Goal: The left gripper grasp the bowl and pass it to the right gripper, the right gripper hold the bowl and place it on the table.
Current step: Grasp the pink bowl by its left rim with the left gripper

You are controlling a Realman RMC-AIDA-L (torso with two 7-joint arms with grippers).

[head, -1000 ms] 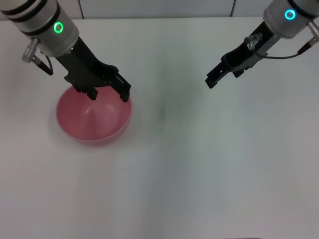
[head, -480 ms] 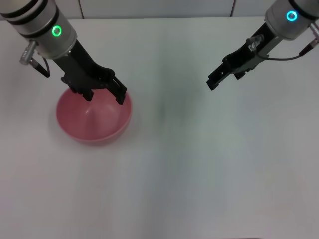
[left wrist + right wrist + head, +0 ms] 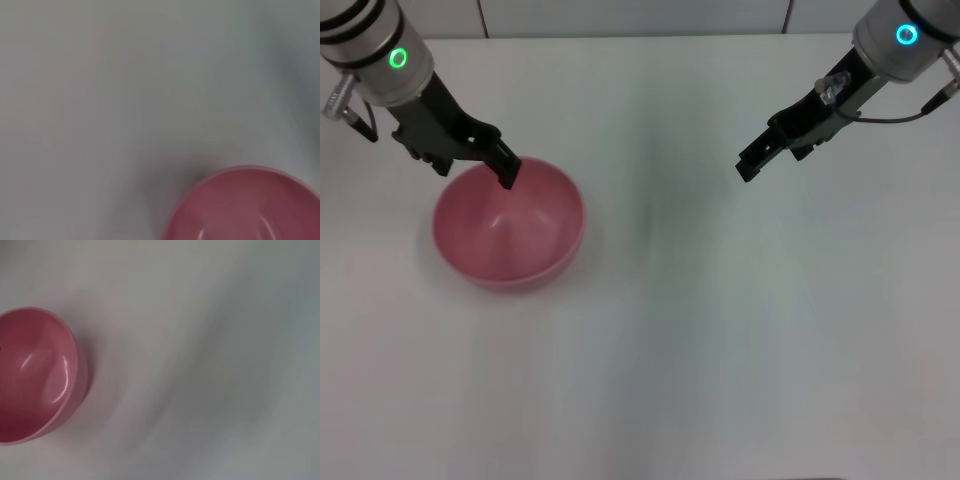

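Observation:
The pink-red bowl [image 3: 508, 228] stands upright on the white table [image 3: 700, 320] at the left. My left gripper [image 3: 475, 168], on the green-ringed arm, hangs open over the bowl's far-left rim, and one finger [image 3: 507, 172] reaches just above the rim. Nothing is held in it. In the left wrist view, part of the bowl [image 3: 247, 205] shows, with none of that arm's fingers. My right gripper [image 3: 748, 166], on the cyan-ringed arm, hovers above the table at the far right, well away from the bowl. The right wrist view sees the bowl [image 3: 35, 375] from farther off.
A tiled wall edge [image 3: 640, 18] runs along the far side of the table. A thin cable [image 3: 895, 113] loops from the right arm. Only the bowl stands on the table surface.
My left gripper has moved left and slightly away, from above the bowl's far-right rim to its far-left rim. The bowl has stayed put. The right arm has barely shifted.

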